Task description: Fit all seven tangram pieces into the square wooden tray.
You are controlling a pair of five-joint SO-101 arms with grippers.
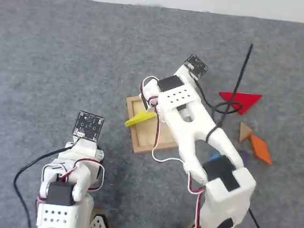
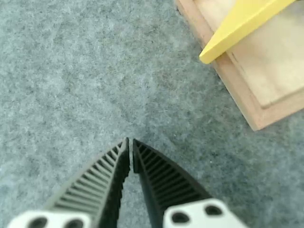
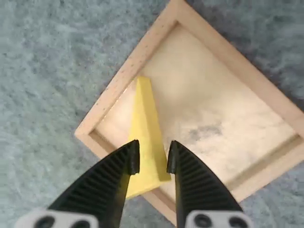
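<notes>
My right gripper [image 3: 153, 154] is shut on a yellow triangle [image 3: 145, 114], holding it by its wide end over the square wooden tray [image 3: 128, 66]. In the high view the yellow triangle [image 1: 138, 119] is tilted, and its tip pokes out past the tray's left rim [image 1: 138, 143]. The tray floor under it is bare wood. Beside that tray corner [image 2: 237, 95], my left gripper [image 2: 129, 142] sits shut and holds nothing above the grey carpet, with the yellow triangle's tip [image 2: 228, 35] ahead of it.
Loose pieces lie right of the right arm: a red triangle [image 1: 241, 100], a small brown triangle [image 1: 244, 131], an orange piece [image 1: 260, 148], and a blue piece [image 1: 215, 155] partly under the arm. A black cable [image 1: 235, 89] crosses the red triangle. Grey carpet spreads to the left.
</notes>
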